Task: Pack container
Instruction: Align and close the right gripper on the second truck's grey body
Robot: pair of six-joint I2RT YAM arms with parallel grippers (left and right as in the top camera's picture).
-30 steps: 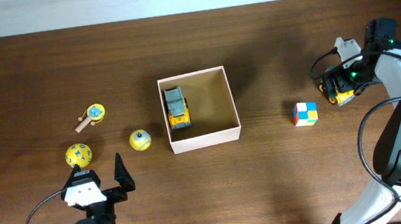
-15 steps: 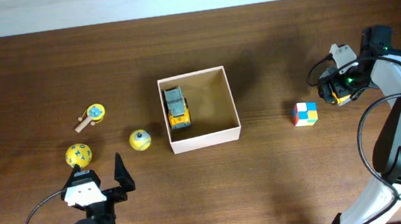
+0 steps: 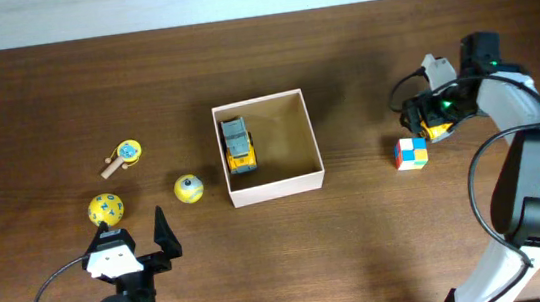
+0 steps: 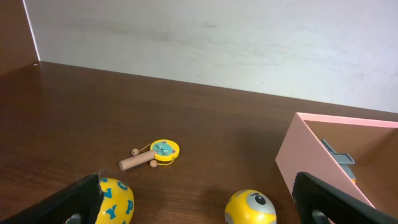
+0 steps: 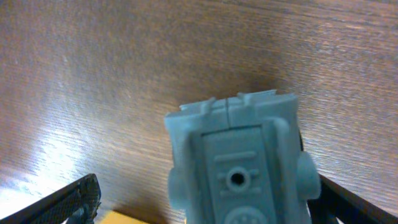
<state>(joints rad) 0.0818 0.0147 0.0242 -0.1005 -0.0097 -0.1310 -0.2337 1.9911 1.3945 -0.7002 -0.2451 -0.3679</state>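
Observation:
The container (image 3: 278, 188), a square shallow cardboard box, stands mid-table with a yellow and grey toy truck (image 3: 238, 144) inside at its left. It also shows at the right of the left wrist view (image 4: 311, 146). My right gripper (image 3: 434, 112) is open around a second yellow and grey toy truck (image 3: 437, 127), right of the box and above a coloured cube (image 3: 410, 152). In the right wrist view the truck's grey part (image 5: 239, 168) is by the right finger, with a gap to the left one. My left gripper (image 3: 164, 241) is open and empty at the front left, also in its wrist view (image 4: 199, 205).
Left of the box lie a yellow ball with an eye (image 3: 188, 189) (image 4: 250, 208), a yellow ball with blue letters (image 3: 105, 208) (image 4: 115, 199) and a small yellow rattle drum with a wooden handle (image 3: 123, 156) (image 4: 155, 152). A pale wall runs along the table's far edge.
My right gripper has moved left with the toy truck, from the far right to just above the coloured cube. The left arm has not moved.

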